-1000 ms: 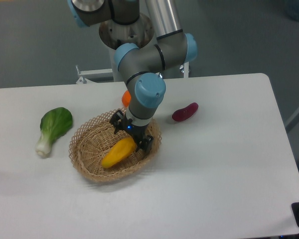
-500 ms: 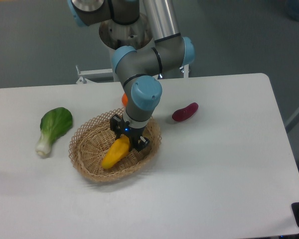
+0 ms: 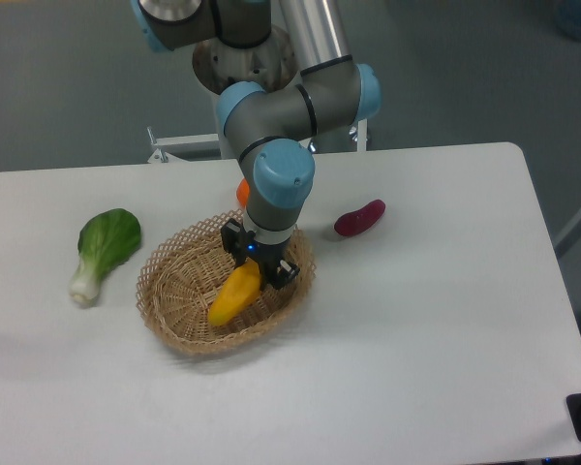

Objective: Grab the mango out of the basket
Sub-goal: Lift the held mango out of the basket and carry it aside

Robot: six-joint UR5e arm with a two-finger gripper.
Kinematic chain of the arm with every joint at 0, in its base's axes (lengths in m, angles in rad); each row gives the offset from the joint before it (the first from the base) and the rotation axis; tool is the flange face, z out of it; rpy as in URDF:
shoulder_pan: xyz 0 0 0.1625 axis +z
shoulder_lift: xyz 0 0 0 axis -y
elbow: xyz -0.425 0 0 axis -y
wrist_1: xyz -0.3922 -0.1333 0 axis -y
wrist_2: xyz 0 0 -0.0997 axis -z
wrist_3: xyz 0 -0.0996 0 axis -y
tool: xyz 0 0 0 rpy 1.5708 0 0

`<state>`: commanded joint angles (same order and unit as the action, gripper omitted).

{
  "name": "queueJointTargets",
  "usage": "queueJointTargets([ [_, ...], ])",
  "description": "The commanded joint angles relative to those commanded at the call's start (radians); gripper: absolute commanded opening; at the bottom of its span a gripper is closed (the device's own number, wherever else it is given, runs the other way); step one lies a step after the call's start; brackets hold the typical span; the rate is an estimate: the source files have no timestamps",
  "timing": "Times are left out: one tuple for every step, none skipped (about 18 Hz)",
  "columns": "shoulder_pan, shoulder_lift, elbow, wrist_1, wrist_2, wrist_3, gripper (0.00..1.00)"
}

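— Over the basket (image 3: pixel 174 320), what does the gripper (image 3: pixel 256 271) have?
— It is clamped on the mango (image 3: pixel 234 294), holding it by the upper end. The black fingers sit on either side of that end, right under the blue-capped wrist.
— Which way does the mango run?
— Its long axis goes diagonally: the held end points up and to the right, toward the gripper, and the free tapered end points down and to the left, into the middle of the basket. Whether that low tip touches the wicker floor, I cannot tell.
— And around it?
— On the white desk (image 3: pixel 416 339), a leafy green vegetable (image 3: pixel 102 250) lies to the left of the basket, well apart. A dark red sweet potato (image 3: pixel 358 218) lies to the right. An orange fruit (image 3: pixel 243 191) peeks out behind the arm, just beside the basket's far rim.
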<state>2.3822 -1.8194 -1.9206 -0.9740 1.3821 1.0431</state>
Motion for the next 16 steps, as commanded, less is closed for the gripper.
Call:
queueJointTargets([
  [0.008,0.005,0.008,0.000,0.000,0.000,0.14],
  [0.015,0.005,0.014,0.005,0.002,0.002,0.15],
  [0.028,0.005,0.020,0.008,0.003,0.009,0.15],
  [0.037,0.006,0.035,0.005,0.003,0.020,0.15],
  [0.044,0.006,0.047,0.003,0.003,0.024,0.15],
  [0.057,0.006,0.058,0.003,0.005,0.025,0.15],
  [0.067,0.005,0.071,0.003,0.005,0.025,0.15],
  [0.077,0.005,0.086,0.003,0.008,0.026,0.16],
  [0.089,0.005,0.101,0.005,0.015,0.026,0.16],
  [0.100,0.005,0.121,0.002,0.018,0.026,0.16],
  [0.106,-0.001,0.138,0.000,0.020,0.026,0.16],
  [0.115,-0.009,0.152,0.001,0.026,0.025,0.16],
  [0.123,-0.017,0.163,0.001,0.046,0.025,0.16],
  [0.152,-0.030,0.192,0.000,0.092,0.028,0.16],
  [0.196,-0.047,0.227,0.000,0.097,0.031,0.16],
  [0.218,-0.057,0.245,0.000,0.097,0.034,0.16],
])
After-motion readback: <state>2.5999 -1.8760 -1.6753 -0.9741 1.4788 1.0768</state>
